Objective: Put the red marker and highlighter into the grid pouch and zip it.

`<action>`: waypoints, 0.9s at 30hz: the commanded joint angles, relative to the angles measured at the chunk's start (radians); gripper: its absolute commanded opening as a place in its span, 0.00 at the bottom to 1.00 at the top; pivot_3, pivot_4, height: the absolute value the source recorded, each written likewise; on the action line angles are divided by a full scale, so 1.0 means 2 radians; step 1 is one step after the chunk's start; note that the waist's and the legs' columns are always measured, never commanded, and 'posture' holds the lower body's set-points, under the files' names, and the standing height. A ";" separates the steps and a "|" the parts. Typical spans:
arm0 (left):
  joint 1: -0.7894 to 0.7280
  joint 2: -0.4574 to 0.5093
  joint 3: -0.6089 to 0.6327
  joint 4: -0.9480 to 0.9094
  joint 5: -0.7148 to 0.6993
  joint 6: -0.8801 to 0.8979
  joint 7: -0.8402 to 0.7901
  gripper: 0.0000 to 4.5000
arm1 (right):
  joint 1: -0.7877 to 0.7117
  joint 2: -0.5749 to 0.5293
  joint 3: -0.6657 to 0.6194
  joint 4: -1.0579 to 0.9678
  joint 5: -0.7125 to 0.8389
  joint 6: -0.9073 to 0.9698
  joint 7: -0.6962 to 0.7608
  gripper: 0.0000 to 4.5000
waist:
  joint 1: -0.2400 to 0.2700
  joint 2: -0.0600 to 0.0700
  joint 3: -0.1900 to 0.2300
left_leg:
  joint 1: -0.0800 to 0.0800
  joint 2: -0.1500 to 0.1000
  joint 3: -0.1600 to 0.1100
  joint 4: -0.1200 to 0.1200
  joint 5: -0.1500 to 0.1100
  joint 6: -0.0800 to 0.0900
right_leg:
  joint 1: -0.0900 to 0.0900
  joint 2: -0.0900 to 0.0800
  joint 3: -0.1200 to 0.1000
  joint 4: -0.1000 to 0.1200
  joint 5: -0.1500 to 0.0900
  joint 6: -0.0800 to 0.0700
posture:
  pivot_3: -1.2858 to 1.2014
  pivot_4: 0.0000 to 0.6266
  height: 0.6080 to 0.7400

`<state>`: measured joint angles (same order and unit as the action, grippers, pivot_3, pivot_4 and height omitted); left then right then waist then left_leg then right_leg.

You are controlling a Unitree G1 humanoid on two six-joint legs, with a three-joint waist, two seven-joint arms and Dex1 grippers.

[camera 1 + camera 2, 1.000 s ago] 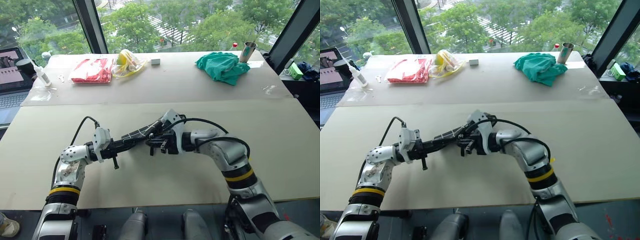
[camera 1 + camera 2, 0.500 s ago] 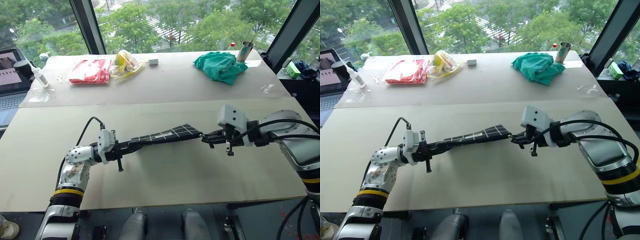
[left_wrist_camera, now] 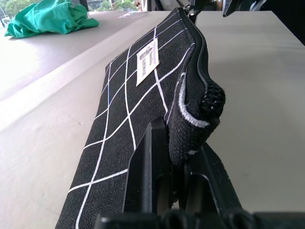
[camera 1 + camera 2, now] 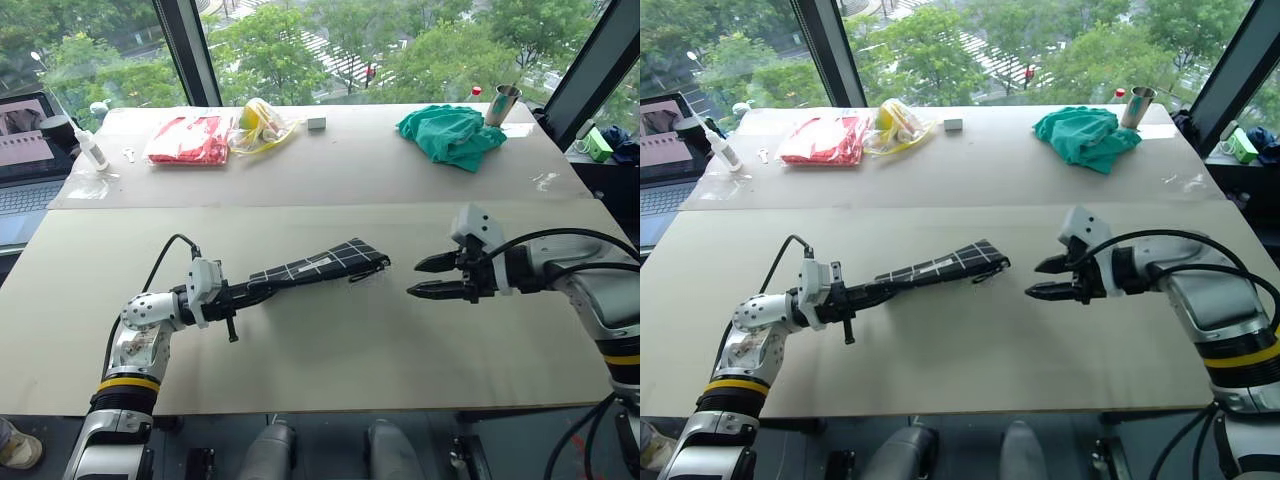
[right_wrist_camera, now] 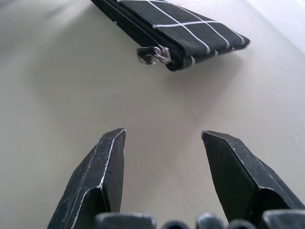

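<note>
My left gripper [image 4: 240, 296] is shut on one end of the grid pouch [image 4: 310, 268], a flat black pouch with white grid lines and a small white label. It holds the pouch roughly level just above the table, with the free end pointing right. The zipper line [image 3: 202, 62] looks closed, and its metal pull ring [image 5: 155, 54] hangs at the free end. My right gripper [image 4: 415, 278] is open a short way right of that end, touching nothing. The red marker and the highlighter are hidden.
Along the table's far edge lie a red plastic packet [image 4: 185, 140], a yellow bag [image 4: 258, 122], a small white block [image 4: 316, 123], a green cloth [image 4: 450, 135] and a metal cup [image 4: 503, 103]. A laptop [image 4: 25, 150] and a white bottle [image 4: 88, 150] stand far left.
My right gripper slid right along the pouch to its free end, then let go of the zipper pull and opened, ending apart from it. The left gripper kept its hold.
</note>
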<state>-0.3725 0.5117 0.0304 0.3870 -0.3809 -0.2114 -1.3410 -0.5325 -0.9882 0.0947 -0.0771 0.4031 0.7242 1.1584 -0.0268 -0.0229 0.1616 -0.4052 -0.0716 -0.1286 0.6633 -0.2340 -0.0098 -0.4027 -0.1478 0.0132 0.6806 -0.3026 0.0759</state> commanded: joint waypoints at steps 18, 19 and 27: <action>-0.202 0.003 -0.091 0.244 0.037 -0.289 -0.137 0.44 | 0.256 0.029 -0.258 -0.269 0.221 0.058 -0.058 0.65 | 0.007 0.000 0.000 | 0.003 0.000 0.001 0.003 -0.001 0.002 | 0.006 0.000 -0.002 -0.001 0.000 0.001 | 0.52 0.24 1.00; -0.202 0.001 -0.094 0.246 0.038 -0.288 -0.137 0.52 | 0.260 0.029 -0.257 -0.269 0.219 0.055 -0.062 0.65 | 0.007 -0.001 0.000 | 0.003 0.000 0.001 0.003 -0.002 0.003 | 0.007 0.000 -0.001 -0.002 0.000 0.001 | 0.52 0.24 1.00; -0.145 0.082 -0.142 0.191 0.041 -0.244 -0.137 0.89 | 0.248 0.020 -0.236 -0.247 0.207 0.042 -0.072 0.65 | -0.006 -0.001 0.000 | 0.003 0.000 0.001 0.002 -0.002 0.003 | 0.006 0.000 -0.002 -0.001 0.000 0.001 | 0.52 0.24 1.00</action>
<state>-0.6722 0.6347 -0.2504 0.8370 -0.2595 -0.7503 -1.6105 -0.0201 -0.9349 -0.3740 -0.5675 0.8147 0.8352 1.0147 -0.0381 -0.0241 0.1624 -0.3993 -0.0711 -0.1282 0.6680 -0.2376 -0.0037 -0.3900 -0.1469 0.0091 0.6783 -0.3021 0.0775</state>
